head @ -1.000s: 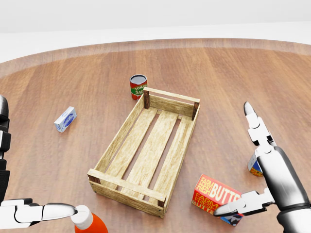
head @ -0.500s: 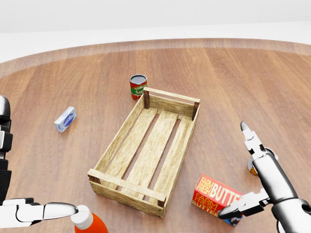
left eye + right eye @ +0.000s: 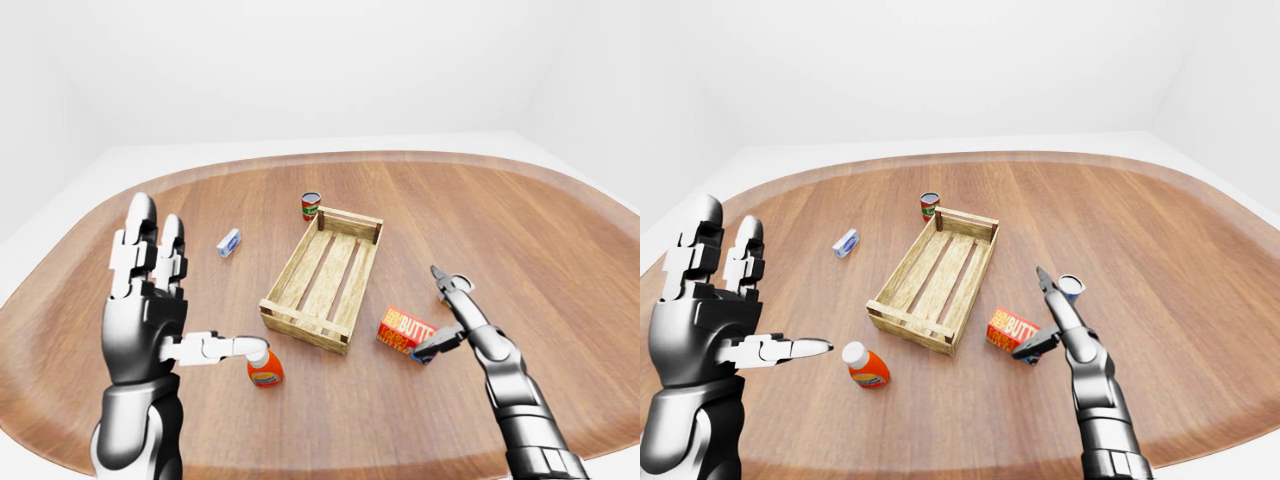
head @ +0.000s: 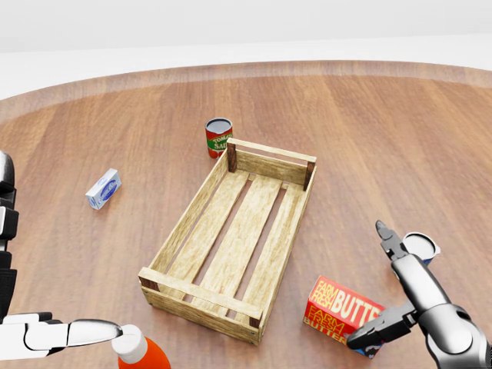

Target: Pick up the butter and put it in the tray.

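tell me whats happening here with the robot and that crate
The right robot hand is open and reaching over the butter box, thumb at its near corner, not yet gripping. The butter lies on the wooden table, just right of the empty tray in the head view. The left robot hand is raised and open near an orange bottle. A can and a small blue box lie untouched.

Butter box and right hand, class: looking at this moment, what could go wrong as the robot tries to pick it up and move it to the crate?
1. The right hand is open at the near corner of the butter box; closing there may push or spin it rather than grip it.
2. A small can stands just beyond the hand; a wide swing might topple it.
3. The wooden crate has raised walls; a low carry could catch its rim.
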### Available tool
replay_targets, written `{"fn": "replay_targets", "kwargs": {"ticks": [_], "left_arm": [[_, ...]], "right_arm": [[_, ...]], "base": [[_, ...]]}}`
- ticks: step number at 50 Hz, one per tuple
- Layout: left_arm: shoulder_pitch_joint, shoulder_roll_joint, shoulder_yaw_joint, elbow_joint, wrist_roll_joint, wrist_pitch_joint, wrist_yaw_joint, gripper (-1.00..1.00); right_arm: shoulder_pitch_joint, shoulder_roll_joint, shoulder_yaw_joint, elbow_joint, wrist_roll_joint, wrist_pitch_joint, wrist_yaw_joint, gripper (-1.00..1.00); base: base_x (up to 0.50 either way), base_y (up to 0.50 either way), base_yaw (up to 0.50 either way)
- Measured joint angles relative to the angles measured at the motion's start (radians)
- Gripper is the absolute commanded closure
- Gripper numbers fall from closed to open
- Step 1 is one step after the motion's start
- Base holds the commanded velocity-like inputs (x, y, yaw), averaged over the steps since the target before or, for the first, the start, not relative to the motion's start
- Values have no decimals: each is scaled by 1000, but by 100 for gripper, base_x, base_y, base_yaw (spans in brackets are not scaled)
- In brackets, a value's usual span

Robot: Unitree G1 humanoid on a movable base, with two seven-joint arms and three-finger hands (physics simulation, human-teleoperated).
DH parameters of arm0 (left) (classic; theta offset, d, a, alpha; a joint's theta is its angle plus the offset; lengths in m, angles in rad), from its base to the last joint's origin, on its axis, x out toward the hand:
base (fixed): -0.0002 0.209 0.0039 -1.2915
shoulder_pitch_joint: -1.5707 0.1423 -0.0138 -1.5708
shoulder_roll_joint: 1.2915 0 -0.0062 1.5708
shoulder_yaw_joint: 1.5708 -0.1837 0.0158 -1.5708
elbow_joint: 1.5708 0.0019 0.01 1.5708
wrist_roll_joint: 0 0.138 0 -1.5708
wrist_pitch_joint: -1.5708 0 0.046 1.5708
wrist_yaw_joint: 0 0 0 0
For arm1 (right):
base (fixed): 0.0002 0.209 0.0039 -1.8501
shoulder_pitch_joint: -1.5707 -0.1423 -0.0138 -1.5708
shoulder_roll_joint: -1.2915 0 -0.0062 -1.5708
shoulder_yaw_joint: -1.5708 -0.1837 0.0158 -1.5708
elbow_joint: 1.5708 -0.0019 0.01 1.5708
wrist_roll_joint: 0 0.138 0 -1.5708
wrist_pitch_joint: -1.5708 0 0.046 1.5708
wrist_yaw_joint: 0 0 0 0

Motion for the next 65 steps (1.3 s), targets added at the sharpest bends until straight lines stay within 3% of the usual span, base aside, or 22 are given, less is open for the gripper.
{"fn": "replay_targets", "kwargs": {"ticks": [25, 65], "left_arm": [[-4, 1, 2, 6, 0, 0, 1, -100], [-6, 2, 1, 12, 3, 0, 3, -100]], "right_arm": [[-165, -38, 58, 358, 0, 0, -19, -100], [-306, -30, 113, 659, -25, 0, -40, -100]], "base": [[0, 0, 0], [0, 0, 0]]}}
